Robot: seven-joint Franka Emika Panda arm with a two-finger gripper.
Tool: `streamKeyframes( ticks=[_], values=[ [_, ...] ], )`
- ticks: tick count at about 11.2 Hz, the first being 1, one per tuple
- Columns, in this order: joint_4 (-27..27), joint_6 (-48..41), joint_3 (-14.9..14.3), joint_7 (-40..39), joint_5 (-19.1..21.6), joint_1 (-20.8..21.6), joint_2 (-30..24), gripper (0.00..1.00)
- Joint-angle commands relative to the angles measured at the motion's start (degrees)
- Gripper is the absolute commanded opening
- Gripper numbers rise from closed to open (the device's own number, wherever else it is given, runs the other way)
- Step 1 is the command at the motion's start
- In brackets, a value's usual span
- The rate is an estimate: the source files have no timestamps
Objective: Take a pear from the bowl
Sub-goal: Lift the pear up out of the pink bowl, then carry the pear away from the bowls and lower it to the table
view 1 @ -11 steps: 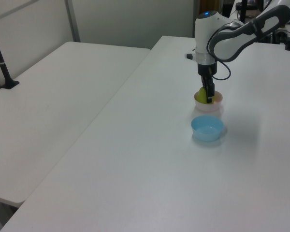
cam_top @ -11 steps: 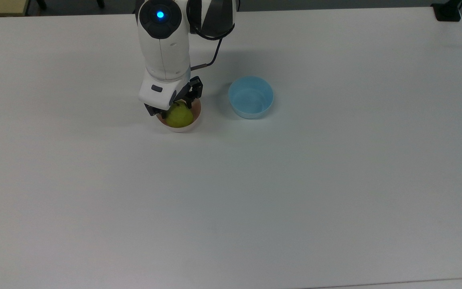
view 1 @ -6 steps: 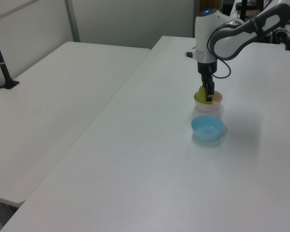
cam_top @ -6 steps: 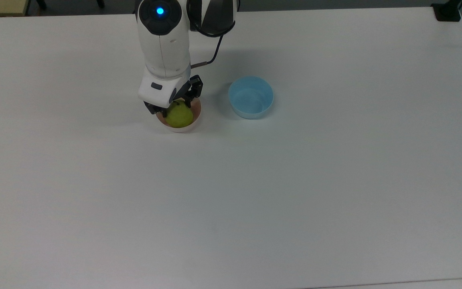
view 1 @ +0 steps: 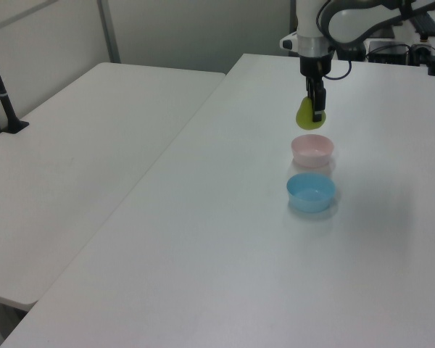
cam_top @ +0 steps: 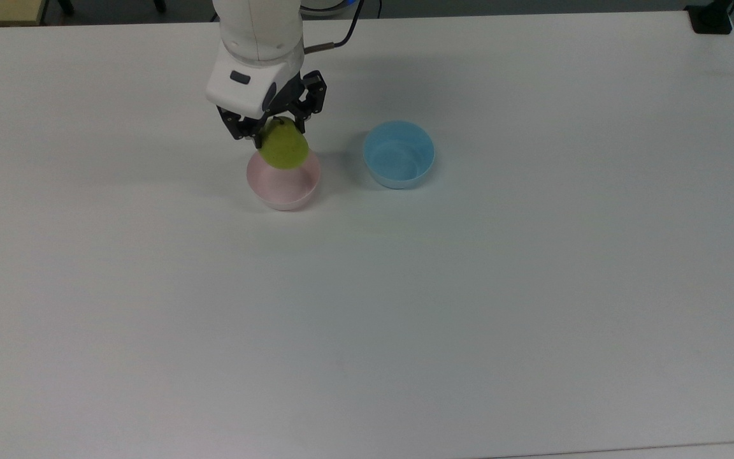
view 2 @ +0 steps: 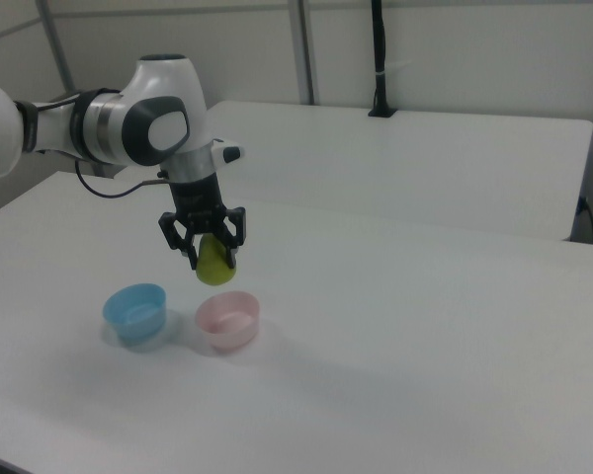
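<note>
Two white tables [view 1: 94, 167] stand side by side, plain grey walls [view 2: 455, 49] behind, and a black pole [view 2: 379, 59] at one edge.

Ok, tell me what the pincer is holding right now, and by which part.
The pincer holds the pear, gripped around its wider, rounded body, fingers on either side. The pear hangs above the pink bowl.

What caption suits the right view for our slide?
Gripper holds the pear in the air above the pink bowl, blue bowl beside it.
</note>
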Motion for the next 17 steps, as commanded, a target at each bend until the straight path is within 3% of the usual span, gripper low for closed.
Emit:
streamKeyframes(
  ticks=[1,5,13,15,17],
  values=[
    [1.6,-2.3,-0.9,7.5,0.0,-0.2,-0.8,0.52],
    [1.6,1.7,-3.8,10.6,-0.5,-3.9,0.7,0.52],
    [1.6,16.8,-3.9,9.8,-3.9,-14.6,11.6,0.53],
    [1.7,17.9,-3.9,9.7,-5.0,-14.7,13.3,0.56],
    [1.6,17.8,-3.9,9.7,-5.0,-14.9,14.0,0.67]
  ],
)
